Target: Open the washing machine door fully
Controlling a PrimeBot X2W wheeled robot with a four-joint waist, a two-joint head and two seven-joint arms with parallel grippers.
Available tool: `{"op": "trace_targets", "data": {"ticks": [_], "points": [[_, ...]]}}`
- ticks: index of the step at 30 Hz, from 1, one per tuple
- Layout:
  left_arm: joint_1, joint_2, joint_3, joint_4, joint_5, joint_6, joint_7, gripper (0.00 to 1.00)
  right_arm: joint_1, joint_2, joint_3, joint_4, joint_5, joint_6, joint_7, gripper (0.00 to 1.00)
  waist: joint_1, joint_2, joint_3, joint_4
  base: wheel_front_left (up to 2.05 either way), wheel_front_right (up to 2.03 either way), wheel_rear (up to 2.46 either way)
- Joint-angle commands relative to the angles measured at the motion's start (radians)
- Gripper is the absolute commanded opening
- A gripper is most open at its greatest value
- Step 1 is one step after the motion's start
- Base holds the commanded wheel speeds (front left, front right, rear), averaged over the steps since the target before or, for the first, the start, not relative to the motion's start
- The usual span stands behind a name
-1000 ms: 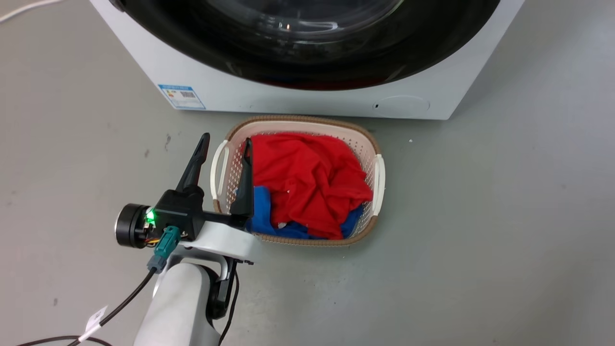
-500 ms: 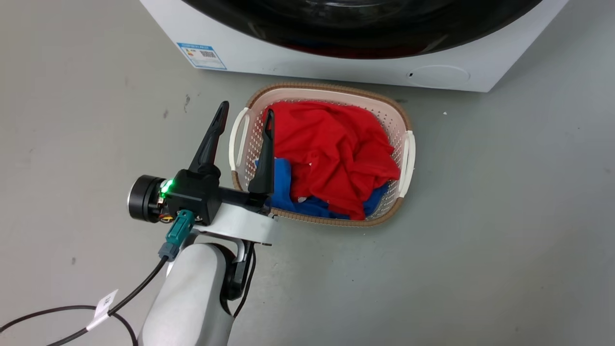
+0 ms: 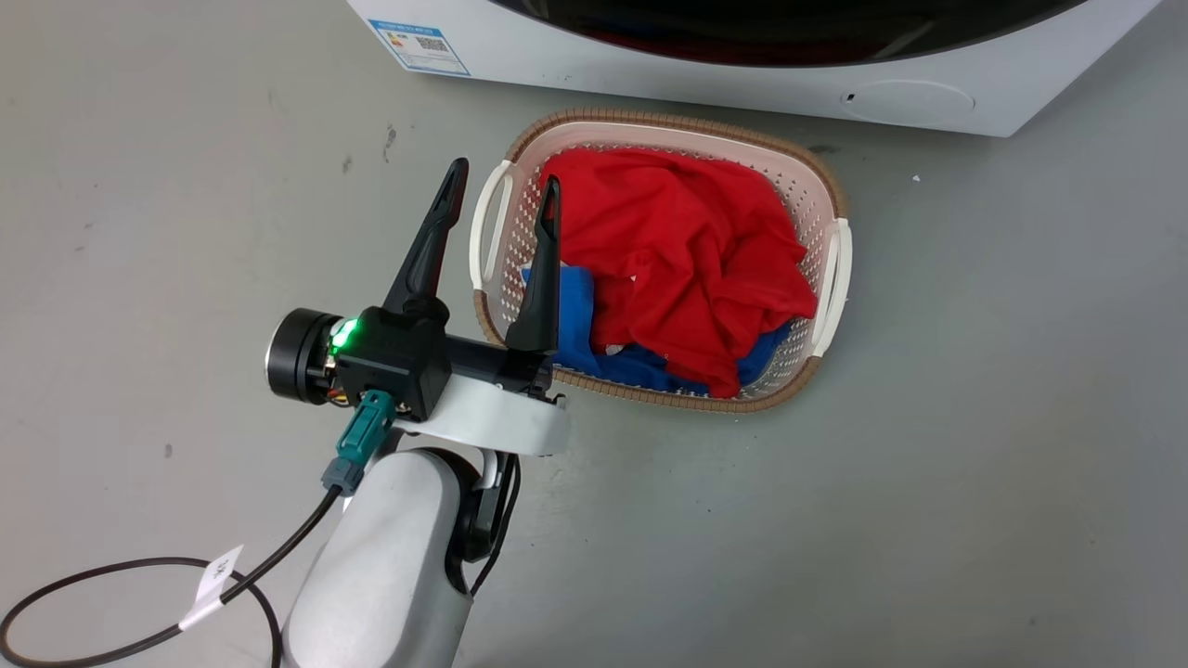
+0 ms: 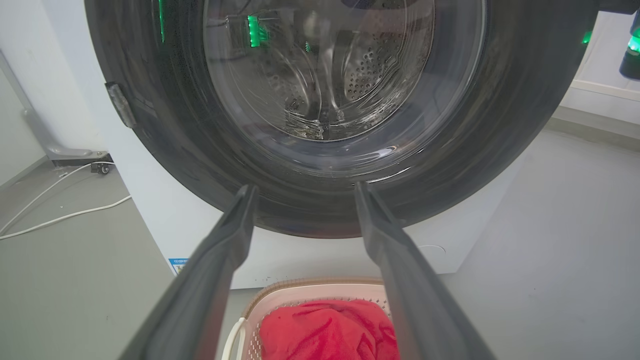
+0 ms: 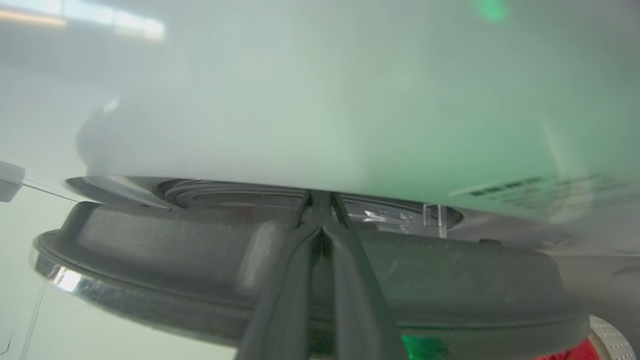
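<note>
Washing machine door (image 4: 345,85): glossy black ring with a glass bowl, on the white machine front (image 4: 165,220), straight ahead of your left gripper (image 3: 503,181).
Left gripper: jaws spread, empty, over the laundry basket (image 3: 677,121) at its left handle.
Basket contents: red garment (image 3: 677,241), blue garment (image 3: 568,297).
Your right gripper (image 5: 320,200): jaws closed together, tips at the door's edge.

This seems a laundry room, plain and bare. A white washing machine (image 3: 705,79) with a round glass door (image 4: 320,100) stands on grey floor (image 3: 974,417), a basket (image 3: 668,119) of clothes (image 3: 687,250) before it
</note>
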Motion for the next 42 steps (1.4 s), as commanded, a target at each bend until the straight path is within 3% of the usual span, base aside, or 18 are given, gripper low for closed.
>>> {"op": "trace_targets", "data": {"ticks": [1,12,20,29,42], "points": [[-0.013,-0.001,-0.002,-0.003,-0.005,0.003,-0.003,1.00,-0.016,0.006,0.001,0.009,-0.008,0.000,0.009,0.00,-0.0001,0.0000,0.005,0.004,0.00,0.00,0.00],[-0.010,-0.001,-0.001,0.006,-0.009,0.009,-0.003,1.00,0.000,0.032,0.007,0.042,-0.029,0.000,0.143,0.00,-0.0001,0.0000,0.002,-0.010,0.00,0.00,0.00],[0.025,0.000,0.016,0.026,-0.003,-0.002,-0.003,1.00,0.084,0.047,0.011,-0.008,-0.023,0.000,0.246,0.00,-0.0001,0.0000,-0.051,-0.036,0.00,0.00,0.00],[0.063,0.000,0.037,0.049,0.006,-0.024,-0.003,1.00,0.225,0.108,0.025,-0.138,-0.001,0.000,0.318,0.00,-0.0001,0.0000,-0.112,-0.058,0.00,0.00,0.00],[0.156,0.000,0.052,0.090,0.000,-0.052,-0.003,1.00,0.572,0.222,0.032,-0.419,0.064,0.000,0.380,0.00,-0.0001,0.0000,-0.250,-0.062,0.00,0.00,0.00]]}}
